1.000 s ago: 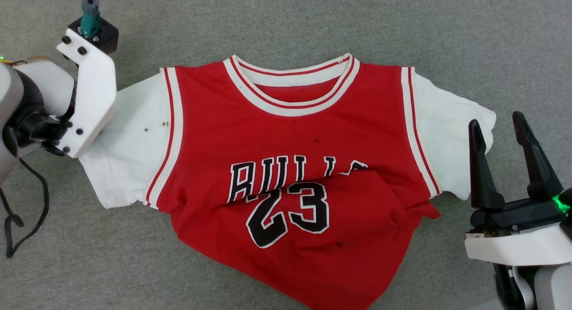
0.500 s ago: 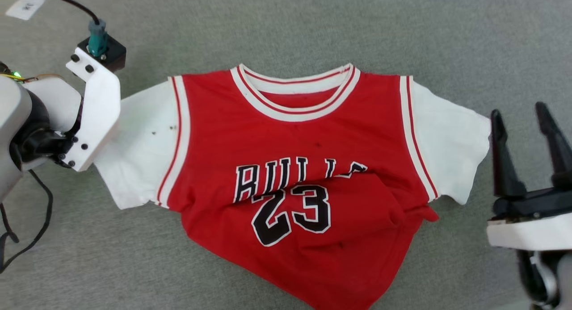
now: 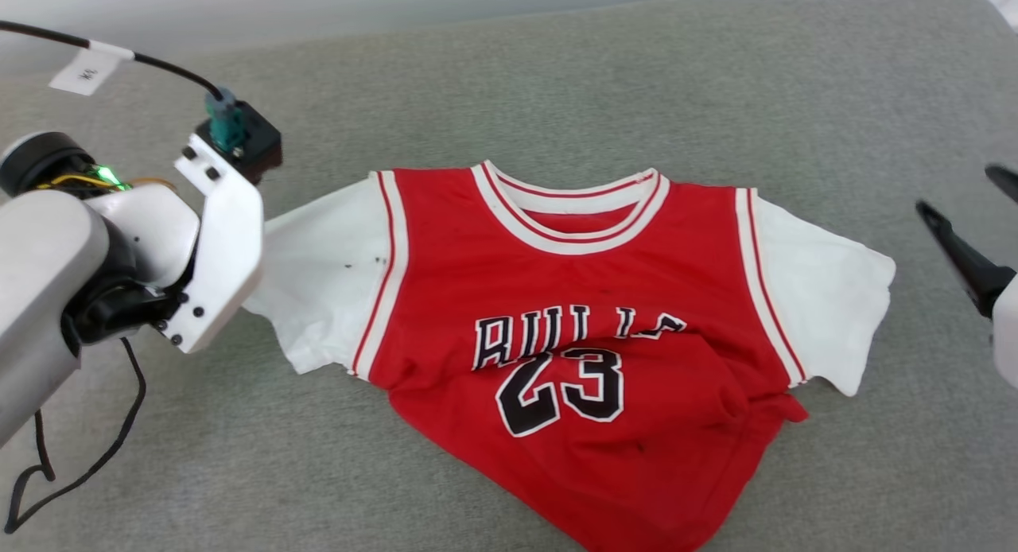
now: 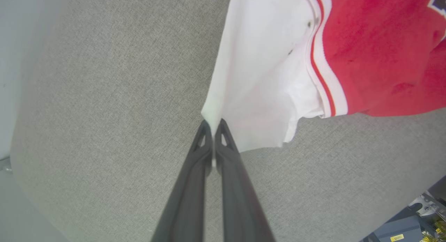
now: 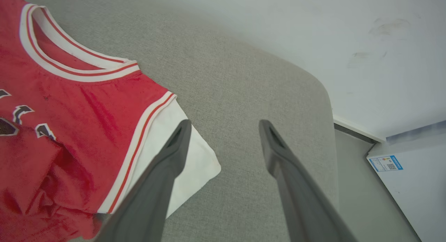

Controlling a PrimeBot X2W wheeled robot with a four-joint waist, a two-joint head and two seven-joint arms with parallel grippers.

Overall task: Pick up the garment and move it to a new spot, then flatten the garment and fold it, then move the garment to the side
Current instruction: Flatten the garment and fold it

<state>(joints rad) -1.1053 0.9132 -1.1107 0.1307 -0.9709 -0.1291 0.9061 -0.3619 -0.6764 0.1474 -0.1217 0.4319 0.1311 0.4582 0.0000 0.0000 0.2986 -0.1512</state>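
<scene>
The garment [image 3: 588, 281], hem cut off below, has its sleeve edge pinched by the left gripper [image 4: 212, 124]; right gripper [image 5: 224, 123] spread

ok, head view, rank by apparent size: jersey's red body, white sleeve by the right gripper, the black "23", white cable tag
1. jersey's red body
2. white sleeve
3. "23"
4. cable tag, smallest though likely nearer the camera

Bright, even, diffuse light; shadows are faint and soft. Both wrist views curve at the edges, and the fingers [image 4: 190, 196] blur toward 6 o'clock.
</scene>
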